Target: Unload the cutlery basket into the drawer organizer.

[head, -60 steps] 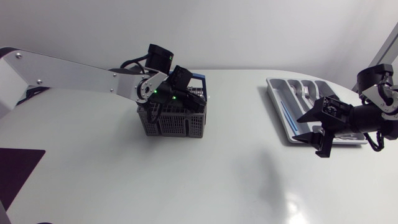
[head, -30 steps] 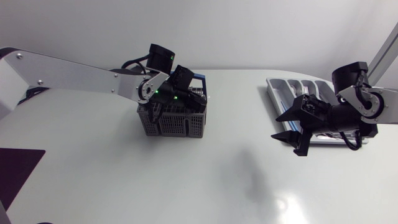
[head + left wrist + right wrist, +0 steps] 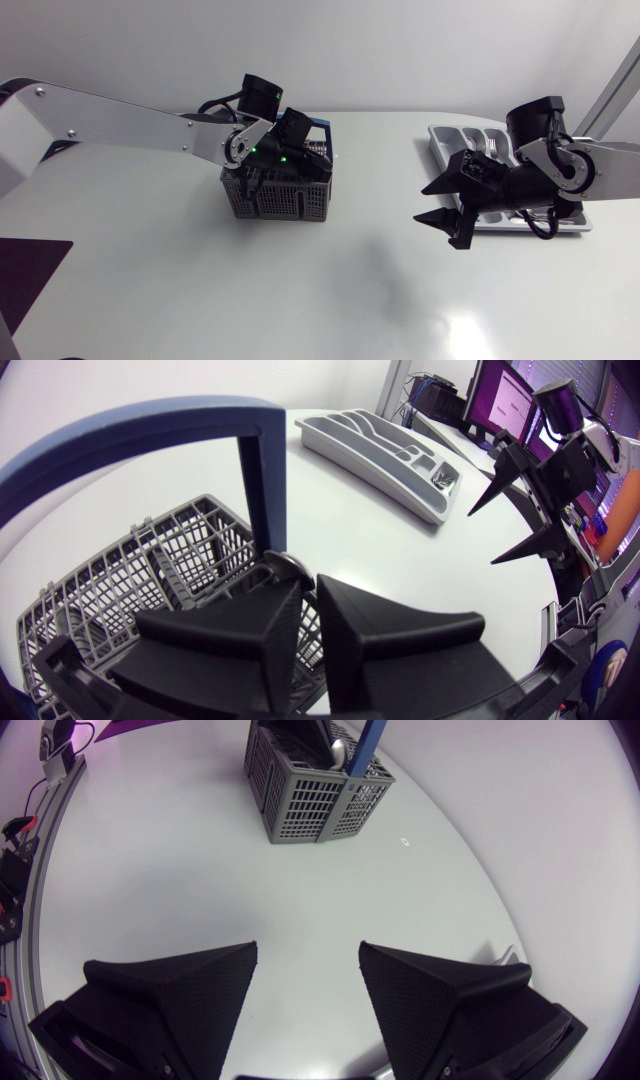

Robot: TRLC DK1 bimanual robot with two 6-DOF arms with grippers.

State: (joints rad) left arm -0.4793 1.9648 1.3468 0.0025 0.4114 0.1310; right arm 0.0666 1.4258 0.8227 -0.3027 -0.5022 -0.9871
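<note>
The grey mesh cutlery basket (image 3: 280, 197) with a blue handle (image 3: 320, 125) stands left of the table's middle. My left gripper (image 3: 266, 160) reaches down into it. In the left wrist view its fingers (image 3: 308, 582) stand almost together, pinching the rounded end of a shiny metal cutlery piece (image 3: 283, 567) beside the blue handle post (image 3: 255, 470). The grey drawer organizer (image 3: 441, 152) lies at the right with a fork (image 3: 492, 148) in it. My right gripper (image 3: 420, 203) hangs open and empty left of the organizer, over bare table (image 3: 307, 955), with the basket (image 3: 310, 795) far ahead.
From the left wrist, the organizer (image 3: 375, 445) lies beyond the basket (image 3: 120, 570), with my right gripper (image 3: 482, 536) beside it. White tabletop stretches between basket and organizer.
My right arm has swung left from over the organizer's near end toward the table's middle, still open. My left gripper's fingers have narrowed inside the basket.
</note>
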